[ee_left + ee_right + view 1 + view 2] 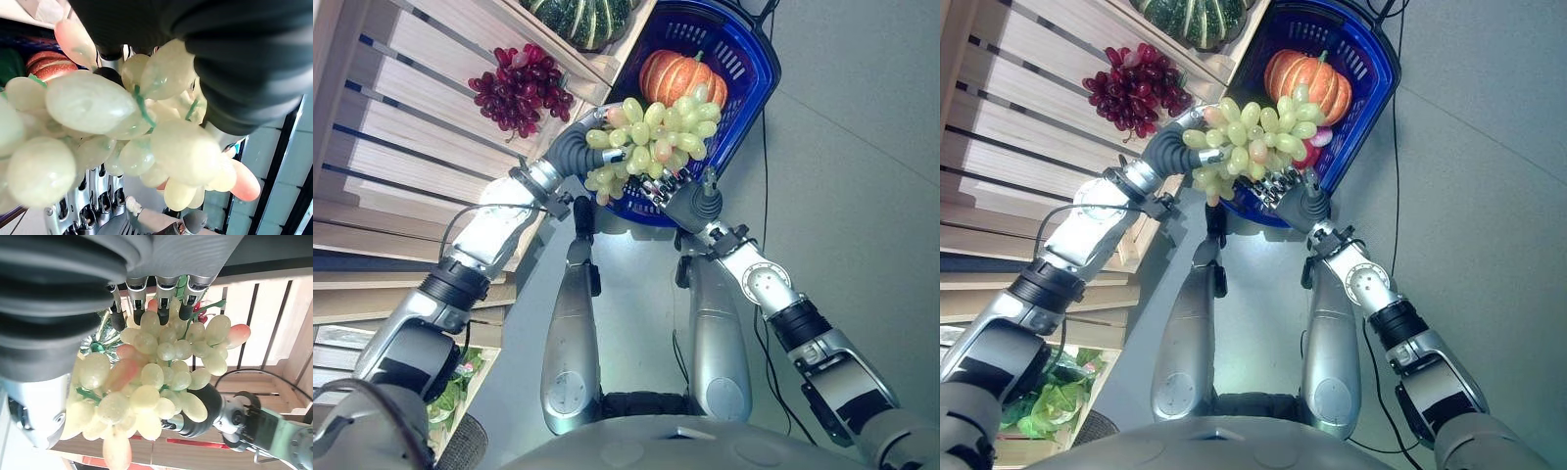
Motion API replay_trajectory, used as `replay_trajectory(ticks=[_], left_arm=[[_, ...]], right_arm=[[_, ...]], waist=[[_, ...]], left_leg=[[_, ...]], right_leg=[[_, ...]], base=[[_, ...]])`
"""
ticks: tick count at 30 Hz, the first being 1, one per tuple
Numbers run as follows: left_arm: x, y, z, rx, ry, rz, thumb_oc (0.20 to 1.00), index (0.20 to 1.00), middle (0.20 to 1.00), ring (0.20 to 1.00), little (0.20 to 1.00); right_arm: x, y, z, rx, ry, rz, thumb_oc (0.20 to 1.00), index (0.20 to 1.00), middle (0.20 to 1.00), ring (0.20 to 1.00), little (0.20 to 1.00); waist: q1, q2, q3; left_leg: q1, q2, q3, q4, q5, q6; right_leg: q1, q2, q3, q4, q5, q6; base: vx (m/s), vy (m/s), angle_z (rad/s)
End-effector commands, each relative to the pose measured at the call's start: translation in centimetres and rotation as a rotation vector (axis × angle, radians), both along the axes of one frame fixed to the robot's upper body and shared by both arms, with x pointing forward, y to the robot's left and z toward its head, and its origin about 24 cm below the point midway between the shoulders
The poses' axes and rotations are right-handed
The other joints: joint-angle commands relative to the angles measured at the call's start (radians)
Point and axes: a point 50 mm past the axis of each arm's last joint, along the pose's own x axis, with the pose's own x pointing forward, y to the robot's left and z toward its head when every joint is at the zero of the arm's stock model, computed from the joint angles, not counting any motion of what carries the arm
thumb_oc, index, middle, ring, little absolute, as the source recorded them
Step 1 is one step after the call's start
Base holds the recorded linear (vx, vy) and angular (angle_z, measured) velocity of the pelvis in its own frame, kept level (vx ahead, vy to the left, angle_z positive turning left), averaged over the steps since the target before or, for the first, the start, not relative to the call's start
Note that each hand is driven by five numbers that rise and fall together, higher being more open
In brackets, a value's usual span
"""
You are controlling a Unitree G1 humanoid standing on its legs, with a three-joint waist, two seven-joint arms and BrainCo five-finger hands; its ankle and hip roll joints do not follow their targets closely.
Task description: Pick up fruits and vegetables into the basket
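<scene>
A bunch of green grapes hangs in the air over the near rim of the blue basket. My left hand comes in from the shelf side and is shut on the bunch. In the left wrist view its dark-tipped fingers curl in among the grapes. My right hand is just below the bunch at the basket's near edge. It is open, with straight fingers reaching up against the grapes. An orange pumpkin lies in the basket.
A slatted wooden shelf fills the left side. On it lie a bunch of red grapes and a dark green squash. Leafy greens sit in a lower crate. Grey floor spreads to the right.
</scene>
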Motion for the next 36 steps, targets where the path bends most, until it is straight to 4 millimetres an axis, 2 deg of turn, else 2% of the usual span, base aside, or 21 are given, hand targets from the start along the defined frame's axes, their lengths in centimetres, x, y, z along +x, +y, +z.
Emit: replay_trajectory(ticks=[1, 13, 24, 25, 26, 27, 36], left_arm=[[-1.6, -1.7, 1.6, 0.025, -0.074, -0.139, 0.200, 0.200, 0.200, 0.200, 0.200], [-0.8, -1.6, 0.5, 0.199, -0.021, -0.094, 0.200, 0.200, 0.200, 0.200, 0.200], [-0.7, -2.4, 0.4, 0.309, -0.038, -0.100, 0.200, 0.200, 0.200, 0.200, 0.200], [-0.7, -2.5, 0.4, 0.312, -0.037, -0.105, 0.200, 0.200, 0.200, 0.200, 0.200], [-0.7, -2.5, 0.5, 0.320, -0.038, -0.109, 0.200, 0.200, 0.200, 0.200, 0.200], [-0.7, -2.6, 0.4, 0.324, -0.037, -0.118, 0.200, 0.200, 0.200, 0.200, 0.200], [-1.0, -3.6, 0.0, 0.348, -0.014, -0.174, 0.200, 0.200, 0.200, 0.200, 0.200]], right_arm=[[-1.0, 1.8, 3.4, 0.164, -0.154, 0.129, 1.000, 1.000, 1.000, 1.000, 1.000], [-0.6, 1.2, 6.1, 0.270, -0.246, 0.118, 1.000, 1.000, 1.000, 1.000, 1.000], [-0.3, 1.2, 7.8, 0.362, -0.295, 0.084, 1.000, 1.000, 1.000, 1.000, 1.000], [-0.3, 1.3, 7.9, 0.363, -0.302, 0.083, 0.730, 0.730, 0.730, 0.730, 0.730], [-0.3, 1.3, 8.0, 0.369, -0.305, 0.083, 0.288, 0.288, 0.288, 0.288, 0.288], [-0.3, 1.4, 8.2, 0.376, -0.309, 0.085, 0.200, 0.200, 0.200, 0.200, 0.200], [-0.5, 2.4, 8.4, 0.383, -0.303, 0.093, 0.200, 0.200, 0.200, 0.200, 0.200]], waist=[[-0.002, -0.016, -0.014], [0.000, -0.016, -0.014], [-0.002, -0.011, -0.014], [-0.002, -0.010, -0.014], [-0.002, -0.010, -0.014], [-0.002, -0.010, -0.014], [-0.002, -0.005, -0.014]], left_leg=[[-0.016, -0.082, 0.049, 0.068, -0.064, 0.075], [-0.021, -0.084, 0.047, 0.074, -0.067, 0.076], [-0.023, -0.089, 0.047, 0.076, -0.069, 0.079], [-0.023, -0.089, 0.047, 0.076, -0.069, 0.079], [-0.023, -0.090, 0.047, 0.077, -0.069, 0.079], [-0.021, -0.089, 0.047, 0.075, -0.068, 0.080], [-0.022, -0.093, 0.049, 0.072, -0.067, 0.081]], right_leg=[[0.093, 0.028, -0.075, -0.077, 0.011, -0.009], [0.090, 0.023, -0.079, -0.079, 0.018, -0.001], [0.089, 0.022, -0.081, -0.082, 0.021, 0.003], [0.089, 0.021, -0.081, -0.082, 0.021, 0.003], [0.088, 0.021, -0.080, -0.082, 0.021, 0.003], [0.089, 0.020, -0.080, -0.084, 0.022, 0.003], [0.089, 0.019, -0.082, -0.087, 0.024, 0.003]], base=[[0.00, 0.000, 0.00], [0.00, 0.000, 0.00], [0.00, 0.000, 0.00], [0.00, 0.000, 0.00], [0.00, 0.000, 0.00], [0.00, 0.000, 0.00], [0.00, 0.000, 0.00]])
